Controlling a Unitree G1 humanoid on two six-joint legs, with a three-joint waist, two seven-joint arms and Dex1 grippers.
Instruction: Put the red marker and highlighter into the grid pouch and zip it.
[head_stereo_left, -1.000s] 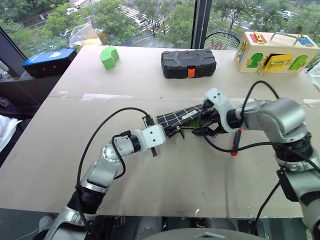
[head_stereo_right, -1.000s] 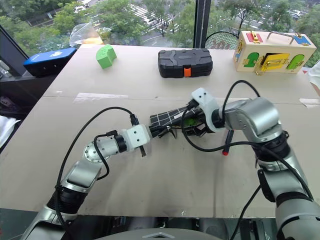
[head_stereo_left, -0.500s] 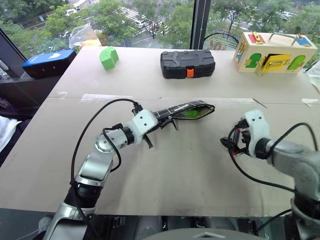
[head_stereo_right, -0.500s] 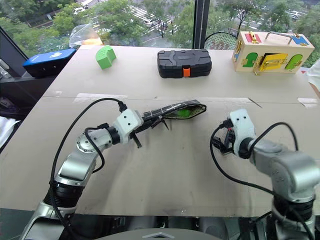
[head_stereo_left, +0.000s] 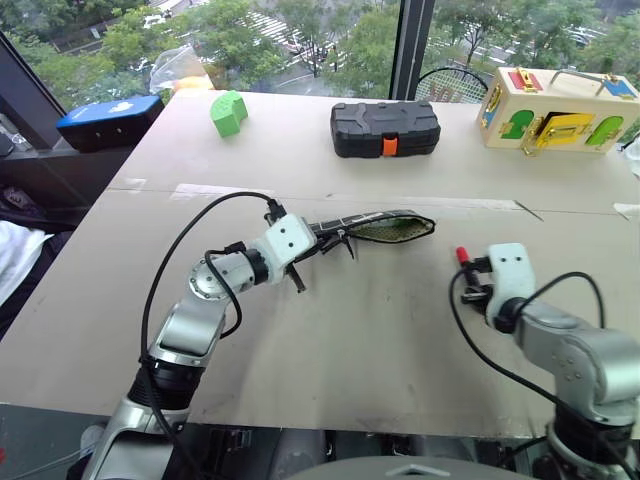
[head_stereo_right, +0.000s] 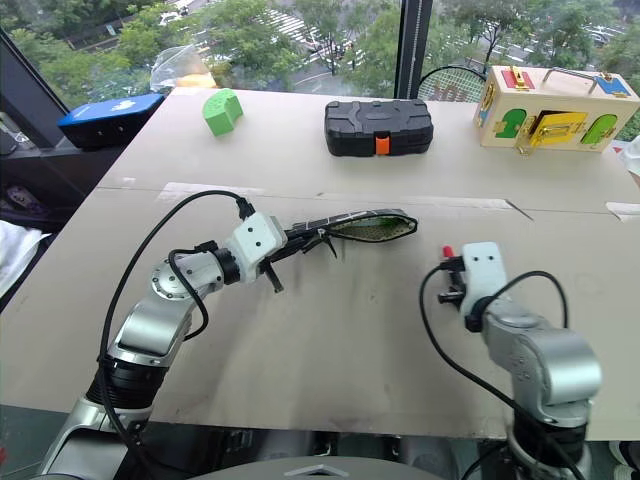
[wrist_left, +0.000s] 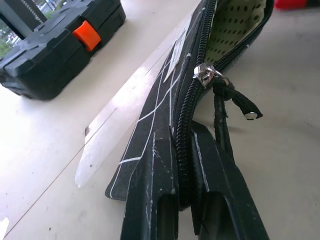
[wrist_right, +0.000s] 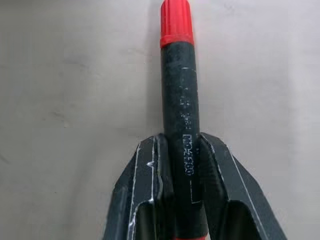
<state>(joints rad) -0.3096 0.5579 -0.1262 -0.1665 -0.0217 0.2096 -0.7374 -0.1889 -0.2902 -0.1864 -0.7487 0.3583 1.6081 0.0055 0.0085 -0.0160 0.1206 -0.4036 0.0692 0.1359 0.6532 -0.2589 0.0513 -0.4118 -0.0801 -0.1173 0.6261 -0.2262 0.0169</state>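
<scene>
The grid pouch (head_stereo_left: 385, 228) lies mid-table, black with white lines. Its mouth gapes toward my right side and shows a pale dotted lining. My left gripper (head_stereo_left: 322, 238) is shut on the pouch's closed end, with the zipper pull (wrist_left: 205, 75) just ahead of its fingers (wrist_left: 150, 200). The highlighter cannot be made out inside the pouch. To the right of the pouch lies the red marker (wrist_right: 178, 90), its red end (head_stereo_left: 463, 254) pointing away from me. My right gripper (wrist_right: 181, 142) is shut on the marker's black barrel, low over the table.
At the back stand a black hard case with an orange latch (head_stereo_left: 385, 128), a green arched block (head_stereo_left: 229, 111) and a wooden latch box (head_stereo_left: 556, 108). A blue box (head_stereo_left: 108, 118) sits beyond the table's left edge.
My right gripper left the pouch's mouth, swung right and down to the marker, and has shut on its barrel. The left gripper keeps hold of the pouch, nearly still.
</scene>
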